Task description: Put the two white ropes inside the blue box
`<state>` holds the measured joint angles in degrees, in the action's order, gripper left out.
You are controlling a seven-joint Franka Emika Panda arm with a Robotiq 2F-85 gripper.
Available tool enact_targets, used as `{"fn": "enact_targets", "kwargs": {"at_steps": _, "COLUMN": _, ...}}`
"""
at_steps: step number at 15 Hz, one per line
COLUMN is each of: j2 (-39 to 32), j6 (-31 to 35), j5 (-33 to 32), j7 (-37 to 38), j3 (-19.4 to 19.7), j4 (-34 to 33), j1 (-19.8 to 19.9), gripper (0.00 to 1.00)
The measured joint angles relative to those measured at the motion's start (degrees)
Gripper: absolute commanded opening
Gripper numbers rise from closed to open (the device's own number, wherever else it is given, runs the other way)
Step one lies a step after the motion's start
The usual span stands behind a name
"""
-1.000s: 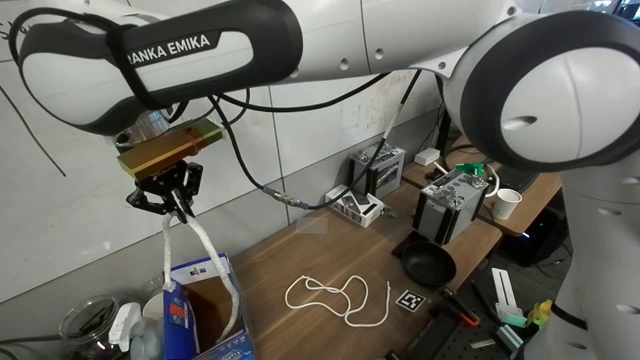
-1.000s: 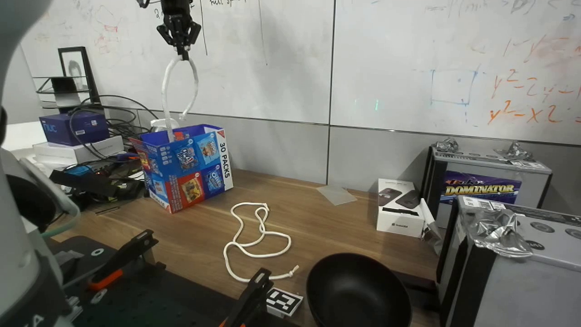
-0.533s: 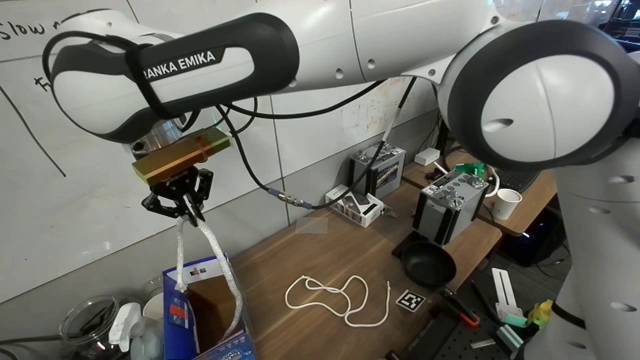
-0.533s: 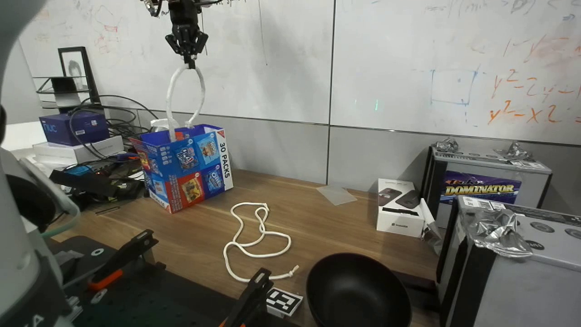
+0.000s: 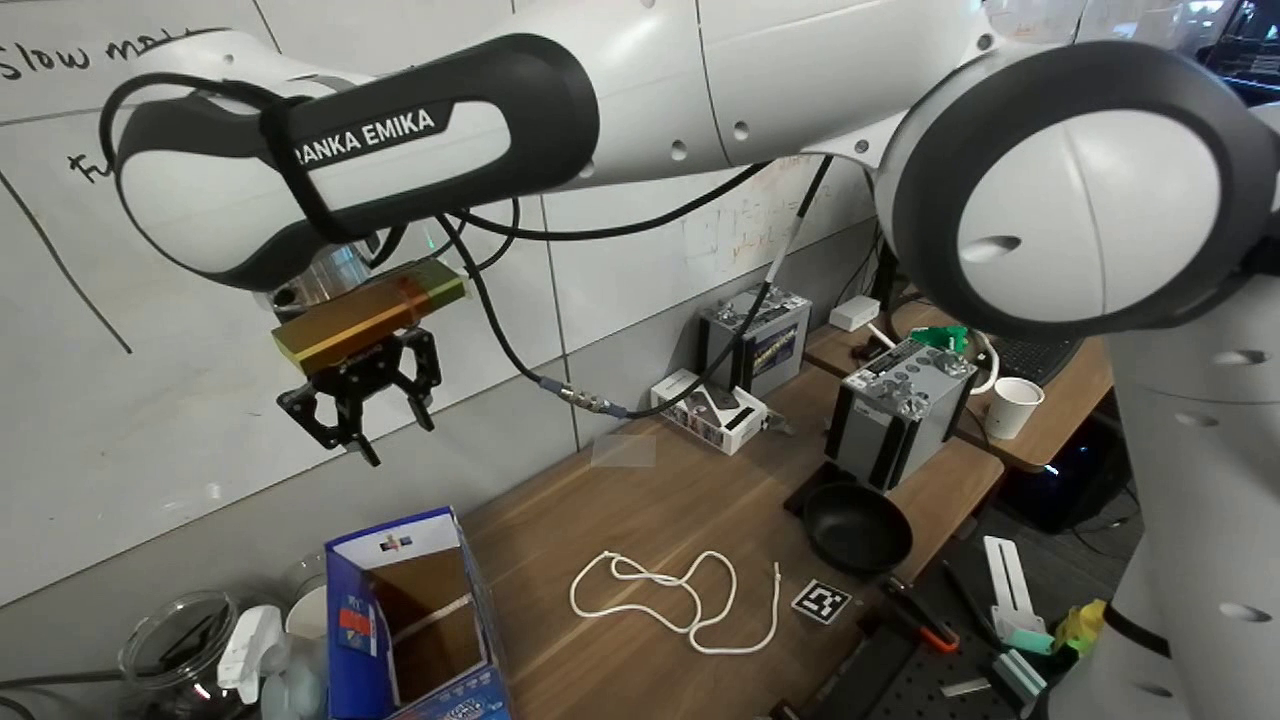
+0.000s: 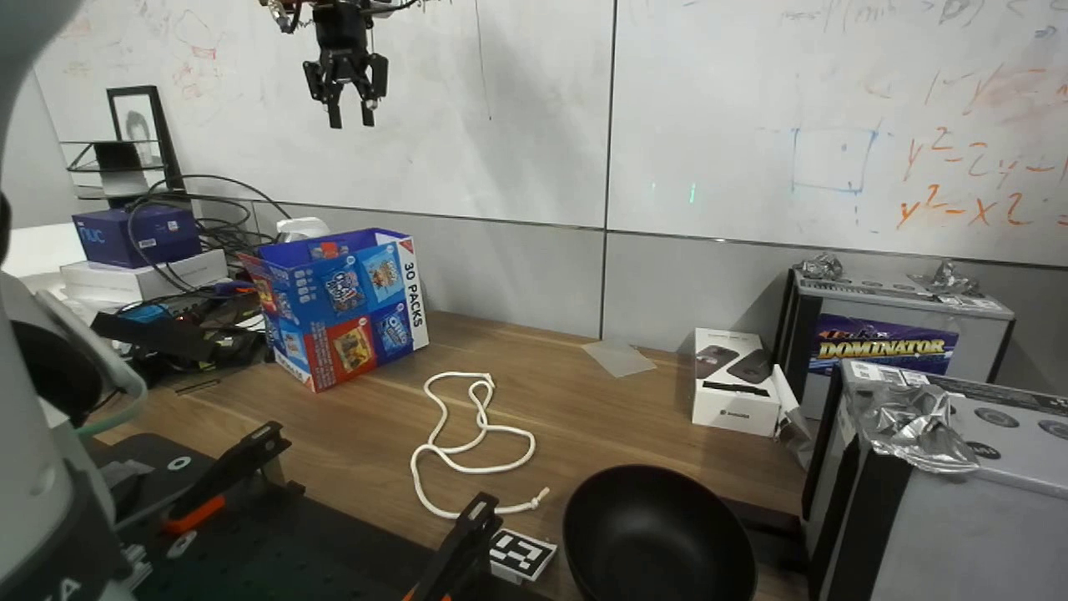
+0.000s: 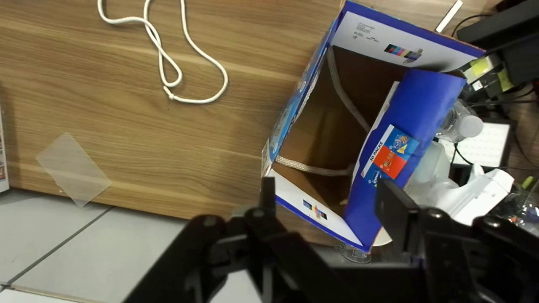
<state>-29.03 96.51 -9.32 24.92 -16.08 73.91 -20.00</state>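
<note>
In the wrist view, the gripper (image 7: 324,183) has its fingers spread well apart, the blue box (image 7: 328,130) showing between and beyond them. A first white rope (image 7: 313,169) lies inside the box across its brown bottom, partly hidden under a leaning blue flap (image 7: 421,101). A second white rope (image 7: 196,101) lies in loops on the wooden table (image 7: 168,155), apart from the box. A plastic bottle (image 7: 457,122) is just beside the box.

In an exterior view, the gripper hangs above the box, and a pale stretch of the first white rope shows inside. The second white rope lies near a black pan (image 5: 857,530); a paper cup (image 5: 1013,408) stands near a grey box (image 5: 868,432).

In an exterior view, the spread fingers stand out against the whiteboard (image 6: 709,100), while the box's printed walls hide its bottom. The second white rope's knotted end is near a patterned card (image 6: 521,553).
</note>
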Motion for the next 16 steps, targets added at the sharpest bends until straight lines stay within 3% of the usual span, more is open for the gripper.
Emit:
{"fn": "enact_targets", "kwargs": {"at_steps": 1, "j2": 0.05, "j6": -0.52, "j5": 0.0, "j7": 0.0, "j3": -0.08, "j4": 0.2, "j1": -0.01, "gripper": 1.0}}
{"fn": "enact_targets", "kwargs": {"at_steps": 4, "j2": 1.62, "j6": -2.12, "j5": -0.45, "j7": -0.68, "j3": -0.28, "j4": 3.6, "j1": -0.01, "gripper": 1.0}}
{"fn": "enact_targets", "kwargs": {"at_steps": 7, "j2": 6.56, "j6": -2.4, "j5": -0.84, "j7": -2.82, "j3": -0.26, "j4": 10.96, "j1": 0.86, "gripper": 1.0}}
{"fn": "enact_targets", "kwargs": {"at_steps": 12, "j2": 17.99, "j6": -2.13, "j5": -1.5, "j7": -13.48, "j3": 2.13, "j4": 25.56, "j1": 3.1, "gripper": 1.0}}
{"fn": "enact_targets", "kwargs": {"at_steps": 16, "j2": 24.75, "j6": 7.38, "j5": -5.1, "j7": -20.31, "j3": 4.13, "j4": 38.61, "j1": 6.28, "gripper": 1.0}}
